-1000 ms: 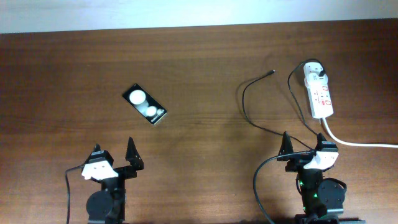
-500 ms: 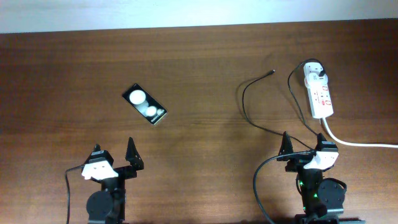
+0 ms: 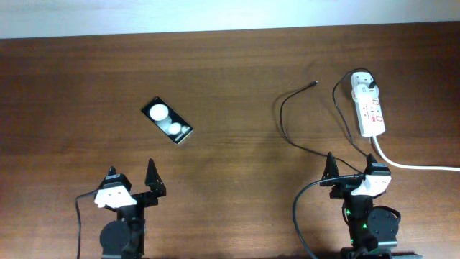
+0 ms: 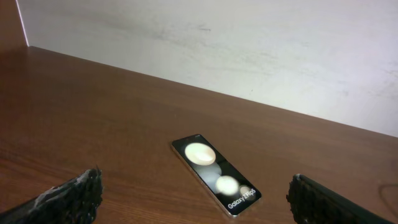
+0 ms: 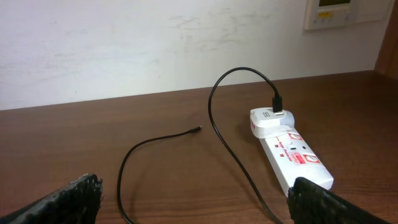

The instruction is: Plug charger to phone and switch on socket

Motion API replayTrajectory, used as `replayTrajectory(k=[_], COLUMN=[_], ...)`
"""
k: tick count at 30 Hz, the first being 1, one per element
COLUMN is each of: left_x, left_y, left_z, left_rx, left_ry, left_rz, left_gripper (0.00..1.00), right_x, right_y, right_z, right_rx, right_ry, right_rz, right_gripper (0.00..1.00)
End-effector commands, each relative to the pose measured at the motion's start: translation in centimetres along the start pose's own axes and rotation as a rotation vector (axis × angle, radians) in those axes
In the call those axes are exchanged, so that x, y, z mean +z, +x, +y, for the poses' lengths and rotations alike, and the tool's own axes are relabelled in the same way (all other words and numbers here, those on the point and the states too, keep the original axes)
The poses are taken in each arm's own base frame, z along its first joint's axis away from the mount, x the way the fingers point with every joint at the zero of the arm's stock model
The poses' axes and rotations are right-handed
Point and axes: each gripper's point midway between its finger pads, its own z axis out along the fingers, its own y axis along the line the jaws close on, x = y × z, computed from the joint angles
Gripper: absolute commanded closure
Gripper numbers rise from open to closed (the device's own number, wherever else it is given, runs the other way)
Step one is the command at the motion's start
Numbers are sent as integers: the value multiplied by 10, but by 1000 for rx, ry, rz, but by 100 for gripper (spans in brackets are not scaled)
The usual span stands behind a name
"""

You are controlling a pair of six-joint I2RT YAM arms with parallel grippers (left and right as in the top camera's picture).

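Nearest me, the left gripper and right gripper both gape wide, holding nothing. The charger loops close by the right one, so a careless reach could snag it and tug the adapter loose. Its plug tip lies well apart from the phone, which might skid when pushed. There are no bins here; only the socket, far right, holds that adapter.

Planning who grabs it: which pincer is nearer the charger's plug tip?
Right. The right pincer lies below the plug tip; the left pincer lies far to its lower left.
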Motion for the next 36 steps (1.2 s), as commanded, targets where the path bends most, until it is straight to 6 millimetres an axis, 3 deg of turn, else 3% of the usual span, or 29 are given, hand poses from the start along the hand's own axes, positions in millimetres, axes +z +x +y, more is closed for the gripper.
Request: replayTrajectory(k=[1,7,10,13,15,21,26,30,31,33,36], left_x=[0,0,-2,-5,-11,-13,35,82,93,103,122], left_y=[2,2,-33,-43,-68,-105,-145,-155,-158,-141,-119], left_z=[-1,-1,-4,-20,-24,-32,-51,-63,-76,-97,-97], left_rx=[16,16,-15,-17,-31,-18,40,93,86,54,39], left_ry=[8,8,16,102,123,109,30,-42,-2,96,84], left_rz=[5,5,-139,-178,-271,-209,156,510,585,697,750], left_gripper=[1,1,1,1,1,1,1,1,1,1,1], right_x=[0,0,0,0,0,0,0,0,0,0,0], right_y=[3,3,3,3,3,3,3,3,3,3,3], right_z=[-1,-1,-1,-1,-1,-1,-1,-1,-1,-1,-1], right_rx=[-4,-4,-4,-4,-4,-4,-4,-4,-4,-4,-4], right_ry=[8,8,8,8,8,8,8,8,8,8,8], right_rz=[3,3,3,3,3,3,3,3,3,3,3], right_gripper=[2,2,1,2,2,2,2,2,2,2,2])
